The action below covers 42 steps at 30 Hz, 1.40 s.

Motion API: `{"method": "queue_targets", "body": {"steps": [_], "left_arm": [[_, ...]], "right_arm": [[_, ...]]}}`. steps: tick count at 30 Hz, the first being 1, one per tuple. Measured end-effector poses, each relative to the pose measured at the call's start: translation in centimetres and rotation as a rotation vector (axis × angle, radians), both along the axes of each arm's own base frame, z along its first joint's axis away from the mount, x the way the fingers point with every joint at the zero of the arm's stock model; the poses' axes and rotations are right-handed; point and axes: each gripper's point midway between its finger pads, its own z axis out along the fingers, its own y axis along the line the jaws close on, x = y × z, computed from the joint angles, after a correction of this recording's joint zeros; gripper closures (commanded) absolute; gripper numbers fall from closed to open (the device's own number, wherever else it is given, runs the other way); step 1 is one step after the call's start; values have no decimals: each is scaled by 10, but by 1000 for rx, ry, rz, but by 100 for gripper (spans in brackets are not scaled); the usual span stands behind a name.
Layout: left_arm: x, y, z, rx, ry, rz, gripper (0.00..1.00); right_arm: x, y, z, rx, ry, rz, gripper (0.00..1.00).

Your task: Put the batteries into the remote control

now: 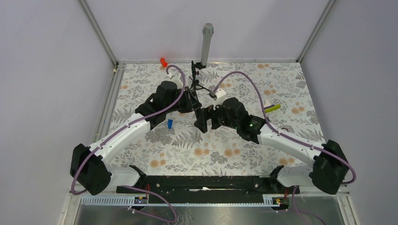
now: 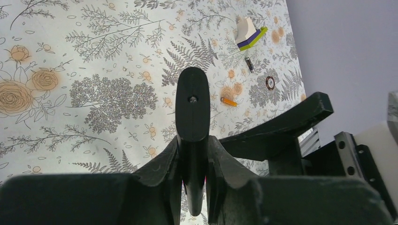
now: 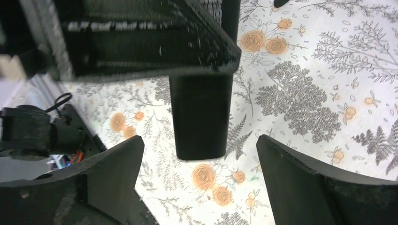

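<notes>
Gripping the remote control (image 2: pixel 192 103) firmly in the left hand (image 2: pixel 193 145), above the worktop (image 2: pixel 94 70). Spreading the right hand (image 3: pixel 199 140) wide either side of the remote control, not touching. Lying right of the remote control: one orange battery (image 2: pixel 228 101).

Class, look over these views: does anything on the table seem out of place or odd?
One orange battery lies loose on the floral cloth, well apart from the remote control, which is clamped in the left gripper. A small orange-red item sits alone at the cloth's far edge; it is too small to identify.
</notes>
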Motion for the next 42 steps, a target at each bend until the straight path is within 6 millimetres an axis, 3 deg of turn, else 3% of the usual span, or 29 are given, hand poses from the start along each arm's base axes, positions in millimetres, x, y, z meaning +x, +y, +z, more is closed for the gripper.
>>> {"method": "queue_targets", "body": {"steps": [4, 9, 12, 19, 22, 27, 30, 36, 42], "left_arm": [[0, 7, 10, -35, -14, -15, 100], [3, 27, 49, -134, -79, 24, 100], [-2, 28, 77, -215, -122, 26, 100], [-14, 23, 125, -428, -159, 28, 100], [-16, 22, 132, -490, -144, 30, 100], [-22, 21, 141, -579, -112, 37, 100], [-25, 21, 148, -637, -98, 36, 100], [-28, 20, 156, -705, -80, 30, 100], [-29, 22, 156, -708, -74, 25, 100]], "right_arm": [[-17, -13, 20, 93, 25, -14, 0], [-31, -25, 83, 362, 86, -93, 0], [-30, -29, 111, 534, 166, -181, 1], [-20, -15, 121, 721, 333, -249, 1], [-16, -8, 131, 787, 359, -240, 3], [-16, -6, 165, 926, 345, -197, 10], [-15, -4, 173, 969, 354, -184, 18], [-6, 12, 153, 957, 445, -198, 36], [-9, 15, 158, 999, 486, -175, 54]]}}
